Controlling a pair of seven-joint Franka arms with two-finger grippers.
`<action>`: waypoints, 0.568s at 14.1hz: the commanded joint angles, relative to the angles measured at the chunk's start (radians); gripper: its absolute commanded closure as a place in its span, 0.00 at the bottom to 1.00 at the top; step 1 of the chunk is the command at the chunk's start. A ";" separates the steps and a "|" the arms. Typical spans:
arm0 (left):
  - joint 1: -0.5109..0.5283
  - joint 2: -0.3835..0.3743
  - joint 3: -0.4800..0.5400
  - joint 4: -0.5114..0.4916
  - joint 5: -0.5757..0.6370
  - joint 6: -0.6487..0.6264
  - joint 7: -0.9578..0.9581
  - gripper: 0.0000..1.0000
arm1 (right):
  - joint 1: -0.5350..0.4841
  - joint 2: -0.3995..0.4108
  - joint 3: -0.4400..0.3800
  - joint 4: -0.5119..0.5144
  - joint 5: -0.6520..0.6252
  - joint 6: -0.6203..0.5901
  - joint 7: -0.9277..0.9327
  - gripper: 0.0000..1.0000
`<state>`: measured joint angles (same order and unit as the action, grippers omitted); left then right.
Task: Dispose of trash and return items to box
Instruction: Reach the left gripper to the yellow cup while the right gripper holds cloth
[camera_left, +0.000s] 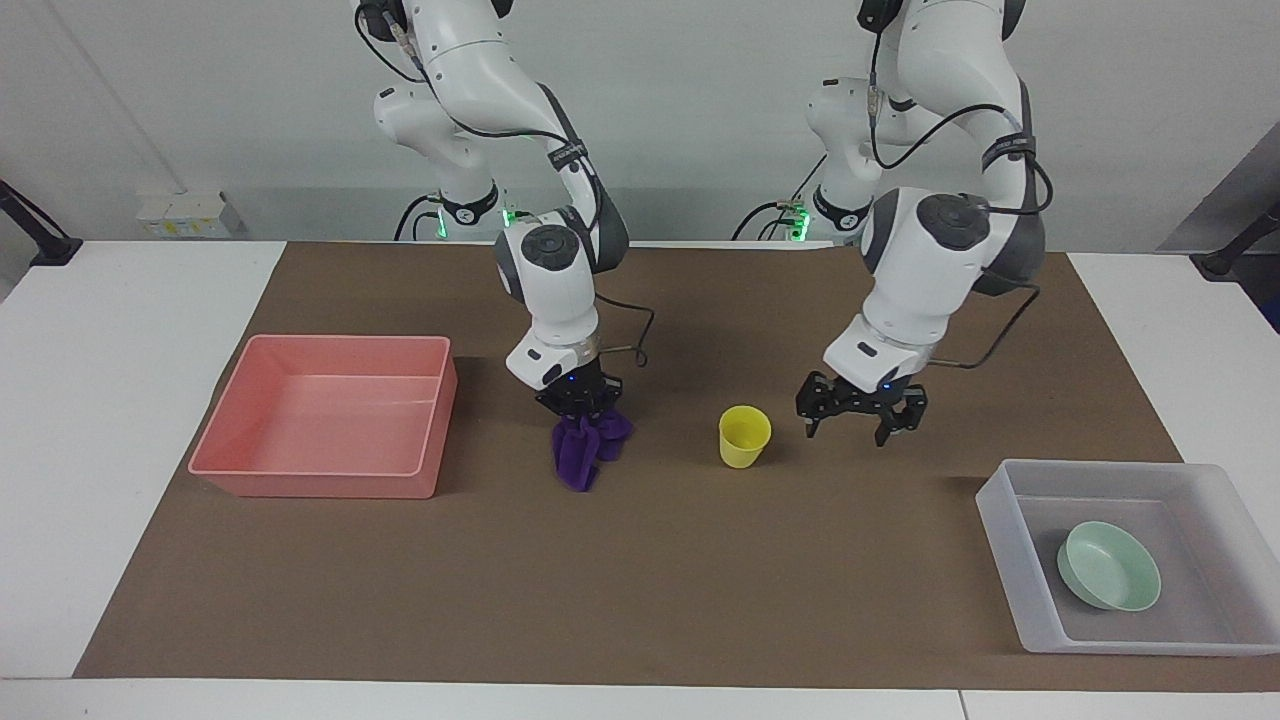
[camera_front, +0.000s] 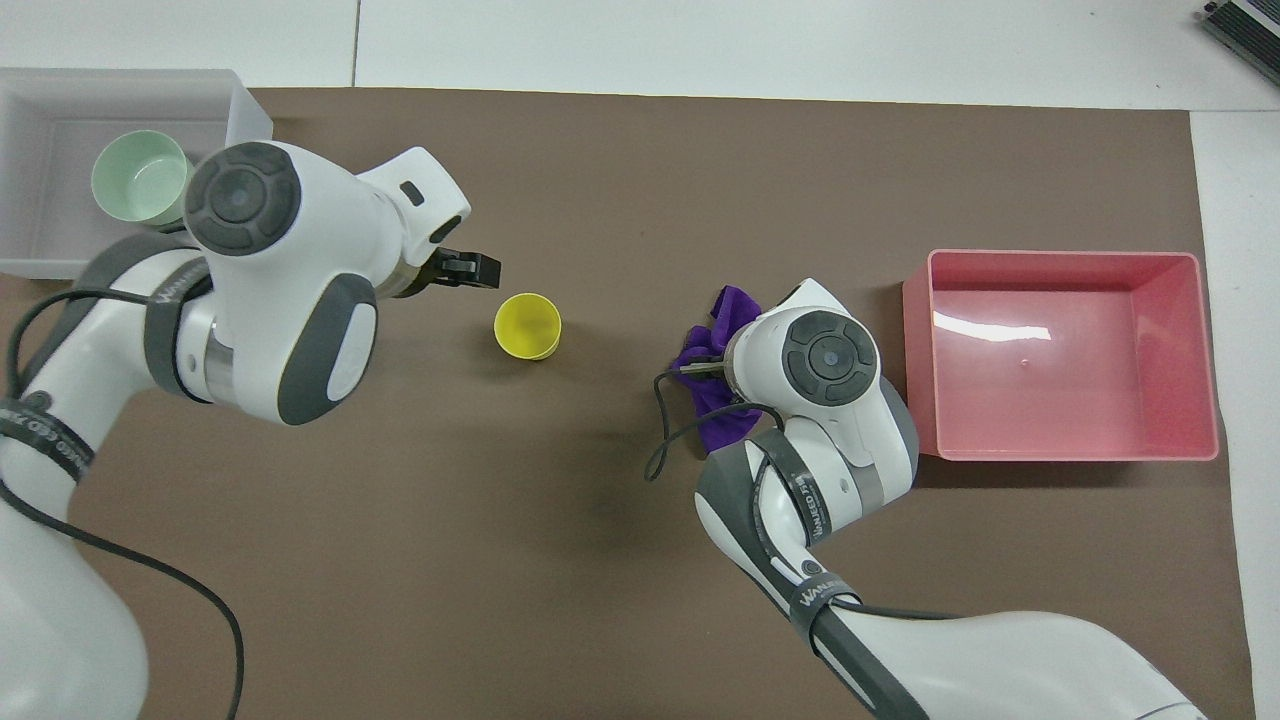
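Note:
The purple rag (camera_left: 583, 452) lies bunched under my right gripper (camera_left: 580, 405), which is shut on its top, between the pink tray and the yellow cup. Its lower end rests on the mat. In the overhead view the rag (camera_front: 712, 350) shows beside the right wrist, which hides the gripper. The yellow cup (camera_left: 744, 436) (camera_front: 527, 326) stands upright mid-mat. My left gripper (camera_left: 860, 412) (camera_front: 478, 268) is open and empty, well above the mat beside the cup toward the left arm's end. The mint-green bowl (camera_left: 1108, 566) (camera_front: 140, 178) lies in the translucent box (camera_left: 1000, 505) (camera_front: 245, 110).
An empty pink tray (camera_left: 315, 483) (camera_front: 918, 350) stands at the right arm's end of the brown mat, close beside the rag. White table strips border the mat at both ends.

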<state>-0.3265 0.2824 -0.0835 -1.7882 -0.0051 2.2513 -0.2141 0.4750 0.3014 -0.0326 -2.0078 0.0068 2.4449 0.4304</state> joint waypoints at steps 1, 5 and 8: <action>-0.055 -0.022 0.021 -0.124 -0.001 0.117 -0.033 0.08 | -0.015 -0.068 0.008 0.041 0.015 -0.108 0.056 1.00; -0.075 0.032 0.021 -0.174 -0.001 0.215 -0.033 0.77 | -0.048 -0.181 0.002 0.057 0.013 -0.207 0.093 1.00; -0.072 0.029 0.021 -0.171 -0.001 0.217 -0.030 1.00 | -0.059 -0.234 -0.004 0.066 0.012 -0.259 0.094 1.00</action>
<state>-0.3796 0.3305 -0.0820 -1.9426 -0.0051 2.4521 -0.2406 0.4231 0.0972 -0.0370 -1.9368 0.0071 2.2091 0.5098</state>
